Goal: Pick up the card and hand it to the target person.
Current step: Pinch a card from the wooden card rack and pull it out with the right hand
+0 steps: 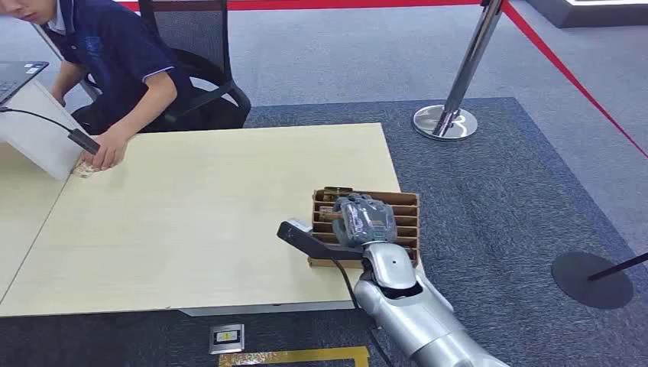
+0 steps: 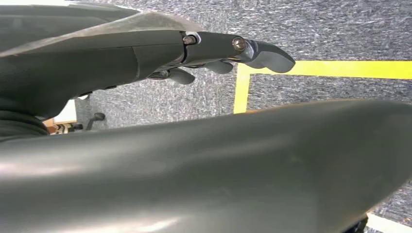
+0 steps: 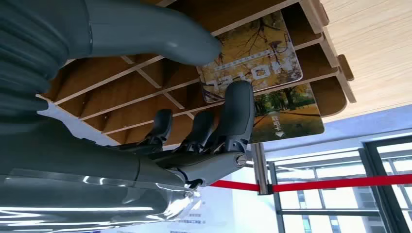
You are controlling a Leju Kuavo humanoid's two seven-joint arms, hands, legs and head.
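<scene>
Over the slotted cardboard rack (image 1: 409, 222) at the table's near corner, the right hand (image 1: 365, 220) pinches the upper card (image 3: 252, 56) between thumb and finger; it should draw straight out along the slot.

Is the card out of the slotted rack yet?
No. The card stands in the cardboard rack; the right hand has thumb and finger around it.

We could not tell whether the right hand (image 3: 194, 141) gripped the card (image 3: 252, 58) or only touched it. In the head view that hand covered much of the rack (image 1: 405, 222). The person (image 1: 115, 69) was cut off at the edge.
</scene>
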